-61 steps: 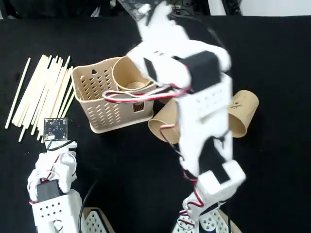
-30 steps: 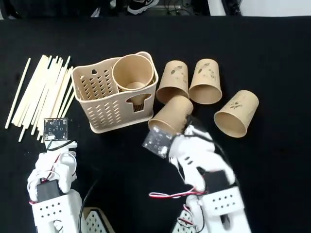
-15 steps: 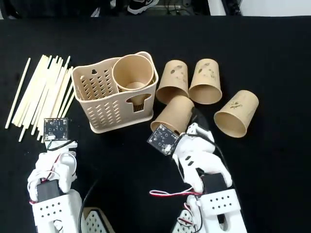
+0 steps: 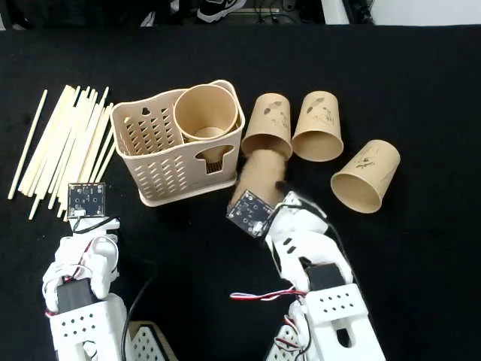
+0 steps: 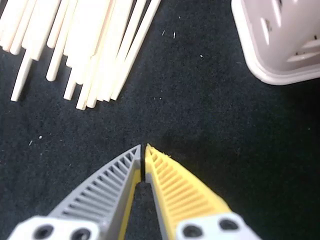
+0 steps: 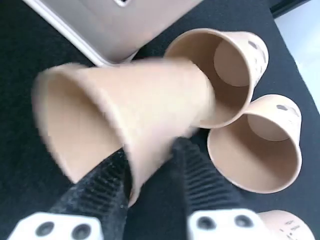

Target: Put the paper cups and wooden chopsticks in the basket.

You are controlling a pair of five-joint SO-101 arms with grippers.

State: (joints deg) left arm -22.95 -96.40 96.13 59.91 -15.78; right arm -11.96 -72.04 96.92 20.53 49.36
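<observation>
Step in hand: cup pickup. The right pincer is clamped on the wall of a paper cup lying on the bench just at 4 o'clock of the basket. The left pincer is closed and empty, near the chopsticks. Next, probably: lift the cup, turn it upright, and lower it beside the stowed cup.

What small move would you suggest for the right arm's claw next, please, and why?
Probably a short lift straight up. The right claw has its fingers on either side of the rim wall of the held paper cup, which lies close to a neighbouring cup and the basket. Raising it first should keep it from knocking either one before it goes over the basket.
</observation>
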